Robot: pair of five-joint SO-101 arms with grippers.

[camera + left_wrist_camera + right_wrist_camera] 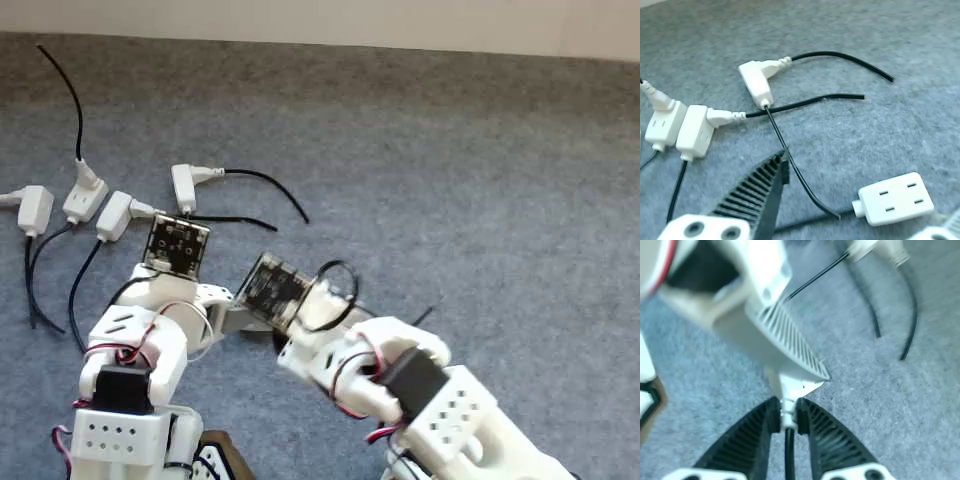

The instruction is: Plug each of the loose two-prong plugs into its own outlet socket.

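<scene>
One plug (788,390), as it seems, sits clenched in the right gripper (787,406) above the surface. The left gripper (772,177) grasps nothing. Carrying step, I judge; next, line its prongs up with the free socket (895,197).

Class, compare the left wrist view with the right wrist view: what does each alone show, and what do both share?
Left wrist only: a four-slot socket block, two white sockets side by side, an angled plug. Right wrist only: the right gripper shut on a white fitting with a black cord, the left arm close ahead. Both: grey carpet, black cables; the right wrist view's far white piece is too blurred to match.
</scene>
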